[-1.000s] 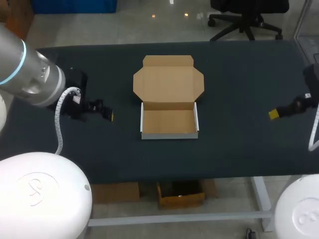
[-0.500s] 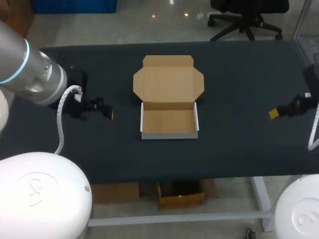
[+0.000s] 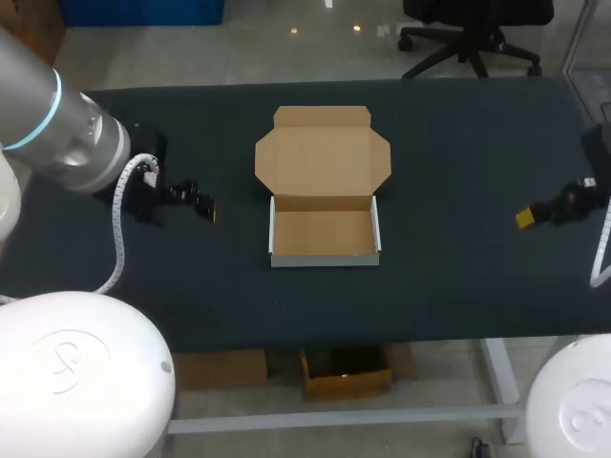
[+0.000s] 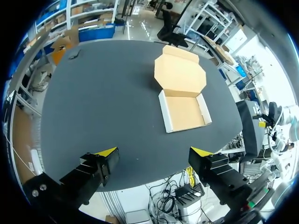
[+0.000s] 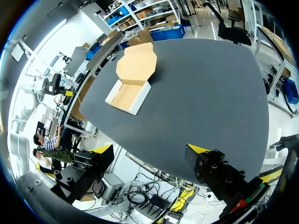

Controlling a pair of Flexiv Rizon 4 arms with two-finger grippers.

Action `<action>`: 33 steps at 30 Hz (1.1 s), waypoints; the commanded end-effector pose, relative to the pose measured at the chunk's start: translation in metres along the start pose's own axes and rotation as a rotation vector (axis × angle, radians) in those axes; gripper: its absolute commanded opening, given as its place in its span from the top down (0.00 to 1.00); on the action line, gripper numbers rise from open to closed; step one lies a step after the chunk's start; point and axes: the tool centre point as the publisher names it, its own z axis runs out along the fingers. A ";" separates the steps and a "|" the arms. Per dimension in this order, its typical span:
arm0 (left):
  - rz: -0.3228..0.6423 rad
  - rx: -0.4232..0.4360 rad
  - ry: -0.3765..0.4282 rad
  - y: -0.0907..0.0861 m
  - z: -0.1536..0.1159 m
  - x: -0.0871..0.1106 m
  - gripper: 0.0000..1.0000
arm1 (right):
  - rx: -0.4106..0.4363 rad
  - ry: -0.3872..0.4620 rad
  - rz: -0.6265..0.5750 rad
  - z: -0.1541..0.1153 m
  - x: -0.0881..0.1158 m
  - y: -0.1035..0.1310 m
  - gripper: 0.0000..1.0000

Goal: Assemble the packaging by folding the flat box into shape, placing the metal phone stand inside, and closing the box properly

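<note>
Left gripper point(image 3: 203, 211) is over the left part of the table point(image 3: 449, 153), well apart from the box point(image 3: 323, 234). In the left wrist view its 2 yellow-tipped fingers point(image 4: 105, 152) are spread wide with nothing between them. Box sits mid-table, folded into a shallow tray, outer walls white, interior plain brown cardboard. Its lid flap point(image 3: 323, 157) lies flat and open on the far side of the tray. Right gripper point(image 3: 526, 218) is near the table's right edge, also well apart from the box, its 2 fingers wide apart and holding nothing.
</note>
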 end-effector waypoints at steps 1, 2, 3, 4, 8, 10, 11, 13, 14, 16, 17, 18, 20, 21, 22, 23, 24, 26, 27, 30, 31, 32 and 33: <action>-0.002 -0.015 -0.004 -0.007 0.006 0.001 0.00 | 0.002 0.001 0.000 -0.001 0.000 0.000 0.00; -0.001 -0.015 -0.004 -0.007 0.006 0.001 0.00 | 0.002 0.001 0.000 -0.001 0.000 0.000 0.00; -0.001 -0.016 -0.004 -0.008 0.006 0.002 0.00 | 0.002 0.001 0.000 -0.001 0.000 0.000 0.00; 0.000 -0.017 -0.004 -0.008 0.006 0.002 0.00 | 0.002 0.002 0.001 0.000 -0.001 0.001 0.00; -0.001 -0.018 -0.005 -0.008 0.007 0.001 0.00 | 0.008 -0.015 0.035 0.002 -0.005 0.002 0.00; -0.003 -0.019 -0.006 -0.009 0.007 0.001 0.00 | 0.012 -0.028 0.051 0.003 -0.007 0.002 0.00; -0.005 -0.020 -0.006 -0.009 0.008 0.000 0.00 | 0.017 -0.039 0.065 0.004 -0.008 0.002 0.00; -0.008 -0.022 -0.006 -0.010 0.008 -0.001 0.00 | 0.020 -0.048 0.079 0.004 -0.011 0.002 0.00; -0.009 -0.023 -0.006 -0.010 0.009 -0.002 0.00 | 0.021 -0.045 0.080 0.005 -0.012 0.002 0.00; -0.012 -0.025 -0.005 -0.011 0.010 -0.003 0.00 | 0.024 -0.043 0.083 0.007 -0.013 0.003 0.00; -0.013 -0.026 -0.005 -0.011 0.010 -0.003 0.00 | 0.025 -0.040 0.085 0.008 -0.014 0.004 0.00; -0.014 -0.027 -0.005 -0.011 0.011 -0.004 0.00 | 0.025 -0.037 0.085 0.009 -0.015 0.004 0.00; -0.015 -0.029 -0.004 -0.011 0.012 -0.005 0.00 | 0.027 -0.032 0.085 0.011 -0.016 0.005 0.00; -0.016 -0.030 -0.004 -0.011 0.013 -0.005 0.00 | 0.027 -0.031 0.085 0.012 -0.017 0.005 0.00; -0.017 -0.031 -0.004 -0.011 0.014 -0.006 0.00 | 0.031 -0.029 0.089 0.013 -0.018 0.006 0.00; -0.019 -0.032 -0.004 -0.011 0.014 -0.007 0.00 | 0.032 -0.027 0.089 0.014 -0.019 0.006 0.00; -0.020 -0.033 -0.004 -0.011 0.015 -0.007 0.00 | 0.033 -0.026 0.089 0.015 -0.019 0.006 0.00; -0.023 -0.035 -0.005 -0.012 0.015 -0.009 0.00 | 0.038 -0.023 0.092 0.016 -0.021 0.007 0.00; -0.024 -0.035 -0.005 -0.012 0.015 -0.009 0.00 | 0.039 -0.022 0.092 0.017 -0.021 0.007 0.00; -0.028 -0.034 -0.005 -0.012 0.016 -0.011 0.00 | 0.045 -0.020 0.090 0.019 -0.022 0.009 0.00; -0.029 -0.035 -0.004 -0.012 0.016 -0.011 0.00 | 0.046 -0.020 0.090 0.020 -0.022 0.009 0.00; -0.030 -0.035 -0.004 -0.012 0.017 -0.012 0.00 | 0.047 -0.019 0.090 0.020 -0.022 0.009 0.00; -0.031 -0.035 -0.004 -0.012 0.017 -0.012 0.00 | 0.047 -0.016 0.088 0.020 -0.022 0.009 0.00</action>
